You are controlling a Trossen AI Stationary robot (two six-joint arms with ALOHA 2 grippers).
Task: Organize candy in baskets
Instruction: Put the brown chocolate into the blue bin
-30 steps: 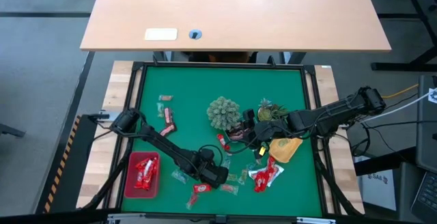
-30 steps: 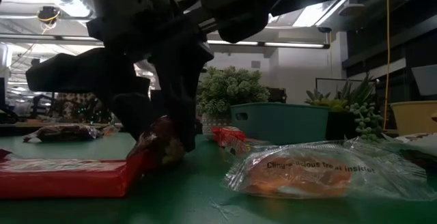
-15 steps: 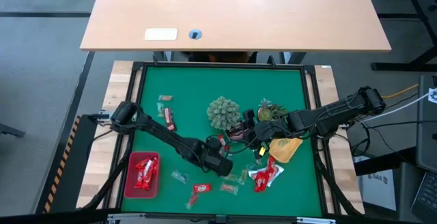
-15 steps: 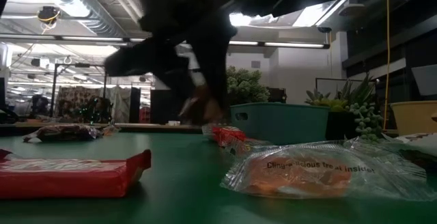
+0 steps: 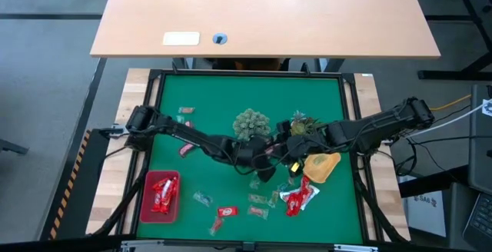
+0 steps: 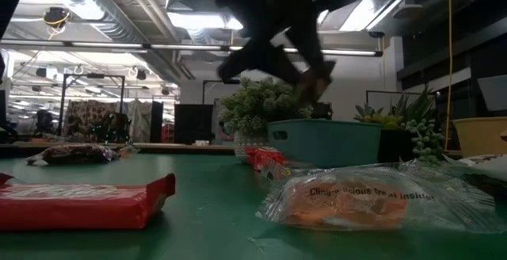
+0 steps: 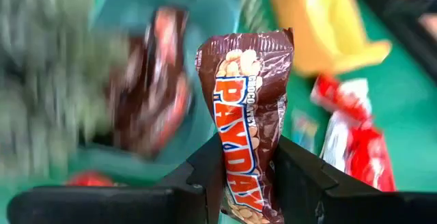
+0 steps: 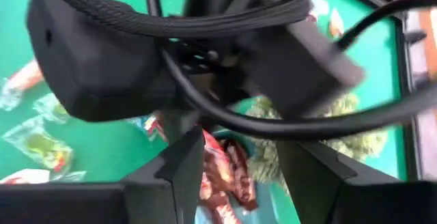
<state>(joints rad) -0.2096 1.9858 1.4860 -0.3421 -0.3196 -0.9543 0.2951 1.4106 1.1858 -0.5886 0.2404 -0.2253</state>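
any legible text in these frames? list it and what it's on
"PAYDAY": on the brown candy bar held between the left gripper fingers.
"CHOCOLATY": small print beside it on the same wrapper; partly legible, uncertain.
"Cling...licious treat inside": on the clear wrapped candy lying near the low camera; its first words are blurred.
Red bar in the low view: print too blurred to read.
Red wrappers in the high view: too small to read.

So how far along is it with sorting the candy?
Partly. The red basket holds red candies, and the blue basket some dark ones. The left gripper grips a PayDay bar near the blue basket. Loose candies remain on the mat, so plenty is left.
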